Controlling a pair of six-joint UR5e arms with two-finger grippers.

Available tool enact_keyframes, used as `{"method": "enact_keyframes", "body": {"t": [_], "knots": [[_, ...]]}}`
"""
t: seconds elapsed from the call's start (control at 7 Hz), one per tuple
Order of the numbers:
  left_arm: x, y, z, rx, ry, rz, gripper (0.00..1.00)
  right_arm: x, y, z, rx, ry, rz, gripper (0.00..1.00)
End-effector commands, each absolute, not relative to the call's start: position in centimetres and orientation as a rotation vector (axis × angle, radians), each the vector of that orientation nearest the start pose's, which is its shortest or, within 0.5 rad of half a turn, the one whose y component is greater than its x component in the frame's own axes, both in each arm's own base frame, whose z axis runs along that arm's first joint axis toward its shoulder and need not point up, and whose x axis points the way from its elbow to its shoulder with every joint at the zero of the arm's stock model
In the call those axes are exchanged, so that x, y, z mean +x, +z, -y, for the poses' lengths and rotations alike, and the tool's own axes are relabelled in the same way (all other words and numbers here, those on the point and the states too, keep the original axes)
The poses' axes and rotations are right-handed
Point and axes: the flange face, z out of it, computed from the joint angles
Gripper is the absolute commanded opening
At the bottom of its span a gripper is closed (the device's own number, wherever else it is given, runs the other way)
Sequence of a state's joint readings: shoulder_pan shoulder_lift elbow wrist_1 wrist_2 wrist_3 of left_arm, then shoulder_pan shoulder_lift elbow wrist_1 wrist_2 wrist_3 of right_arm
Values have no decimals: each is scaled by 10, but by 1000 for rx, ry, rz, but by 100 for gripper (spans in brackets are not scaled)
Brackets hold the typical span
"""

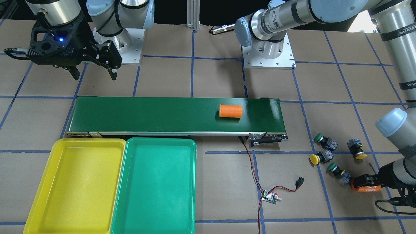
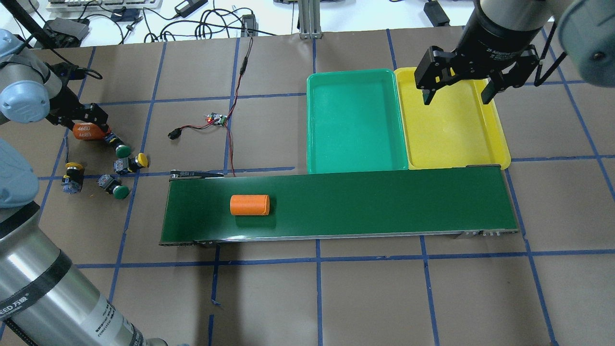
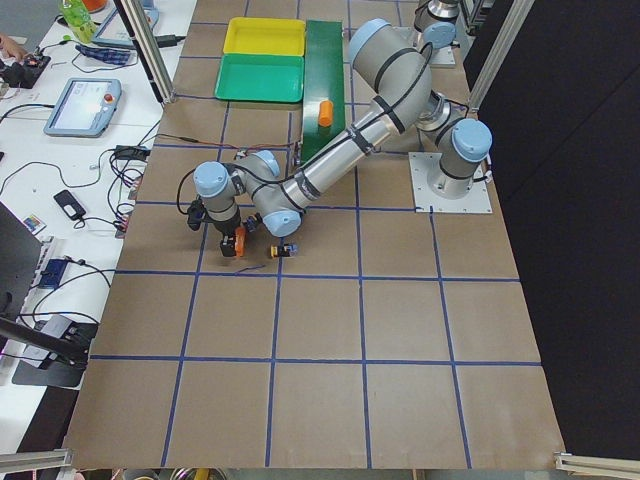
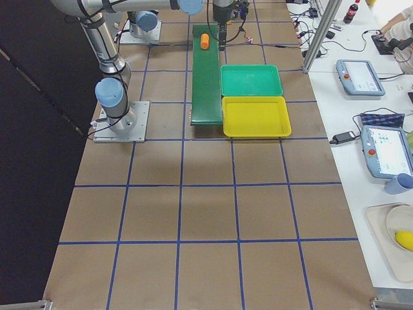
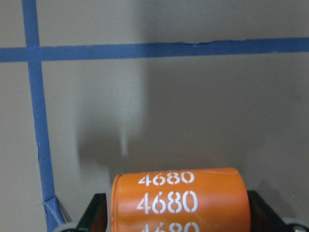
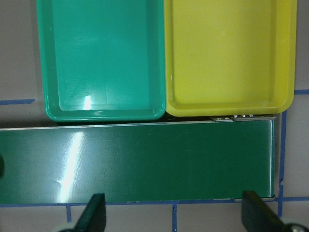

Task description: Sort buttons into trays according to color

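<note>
Buttons: you have all four lying on the table in a loose cluster by the left fingers (image 5: 95, 213), outside both trays. The nearest is a green button (image 1: 338, 171), just beside those fingers. A little further from them, toward the belt's end, are a yellow button (image 1: 320, 157) and the second green button (image 1: 325, 140). The second yellow button (image 1: 357, 149) lies a little apart from that pair.

The left fingers are open around an orange cylinder (image 5: 178, 203) marked 4680, lying on its side on the table.

The yellow tray (image 1: 74, 185) and the green tray (image 1: 159, 185) touch side by side against the conveyor belt (image 1: 146, 113), well apart from the left fingers. The right fingers (image 2: 425, 93) are spread wide with nothing between them, raised well above the table — from overhead you see the yellow tray under them.

A second orange cylinder (image 1: 230, 110) lies on its side on the belt, in the half nearer the left fingers. A small circuit board (image 1: 269, 197) with red and black wires sits on the table between trays and buttons.
</note>
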State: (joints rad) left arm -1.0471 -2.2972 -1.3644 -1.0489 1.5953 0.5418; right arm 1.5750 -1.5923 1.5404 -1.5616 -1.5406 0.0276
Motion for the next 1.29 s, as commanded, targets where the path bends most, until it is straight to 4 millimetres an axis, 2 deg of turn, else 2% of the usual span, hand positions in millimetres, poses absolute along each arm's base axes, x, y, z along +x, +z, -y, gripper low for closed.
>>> {"method": "enact_keyframes", "body": {"t": [0.0,0.14,0.29,0.43,0.57,0.71,0.86,1.0,1.14], "knots": [[248,209,693,23,-21,-3107,0,138,513,486,35,-66,-3111,100],[232,237,692,45,-13,-3112,0,138,512,486,37,-61,-3111,100],[208,279,681,63,33,-3147,0,138,512,486,37,-64,-3111,100],[150,331,665,109,36,-3176,0,138,512,486,37,-61,-3111,100],[84,369,632,50,130,-3204,0,138,512,486,35,-61,-3111,100],[35,377,593,12,184,-3207,0,138,512,485,37,-61,-3111,100],[0,367,550,-49,235,-3196,0,138,512,485,37,-59,-3111,100],[-30,348,512,-81,301,-3194,0,138,510,484,37,-57,-3110,100],[-50,338,491,-56,261,-3190,0,138,510,484,37,-57,-3110,100]]}}
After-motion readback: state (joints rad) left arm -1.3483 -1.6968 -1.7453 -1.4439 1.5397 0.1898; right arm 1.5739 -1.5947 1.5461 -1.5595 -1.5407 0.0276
